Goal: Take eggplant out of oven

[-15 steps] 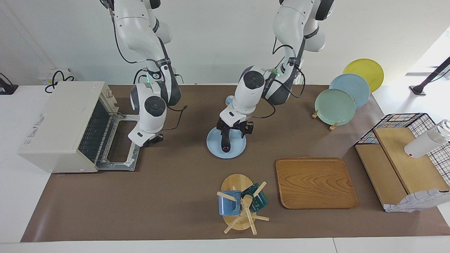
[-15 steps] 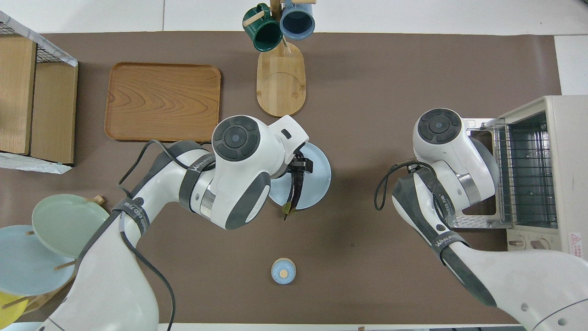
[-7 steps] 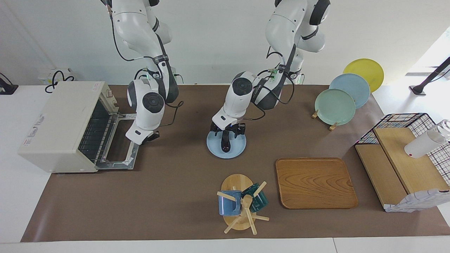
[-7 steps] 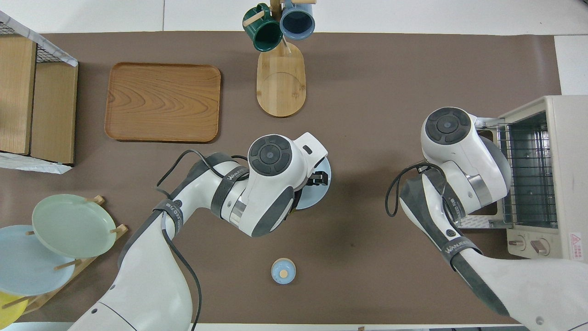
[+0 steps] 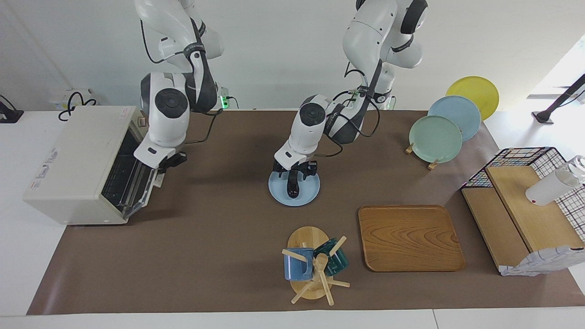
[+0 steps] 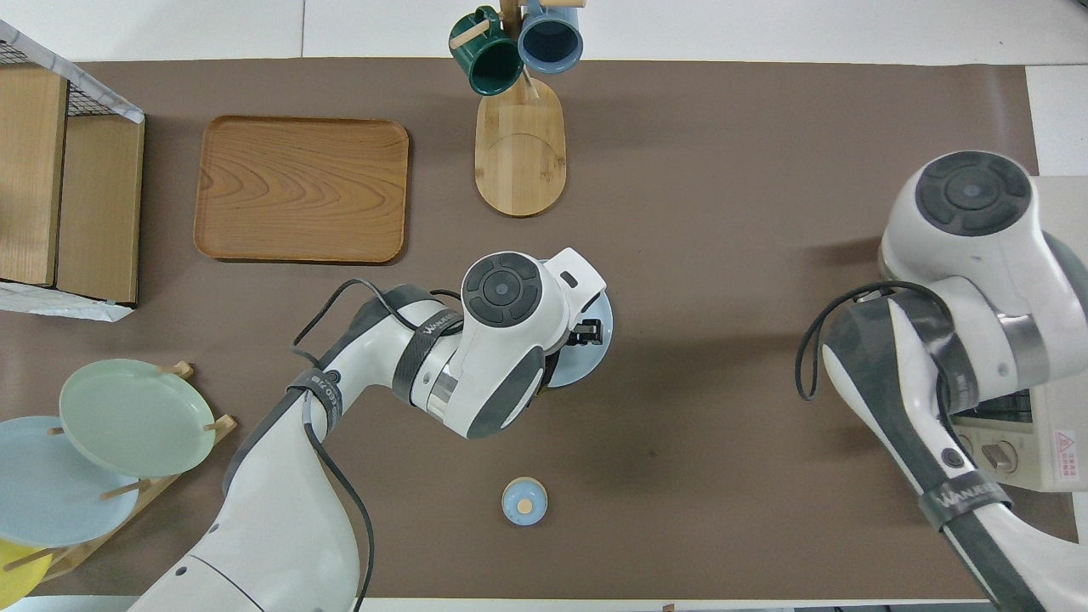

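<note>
Brown table, eggplant [image 5: 291, 187] on blue plate [image 5: 307, 193] under left gripper [image 5: 296, 172], fingers apart, right gripper [image 5: 167, 162] at oven [image 5: 77, 162] door, fingers unclear.

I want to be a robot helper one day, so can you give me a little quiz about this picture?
1. What is the eggplant on?
A. the wooden tray
B. the light blue plate
C. the mug stand
2. True or false: the right gripper is at the door of the oven, and the door is tilted partway up.
3. Fill the gap: the ____ gripper is over the eggplant.

Key:
1. B.
2. True.
3. Left: the left gripper is right above the eggplant on the plate.
</note>
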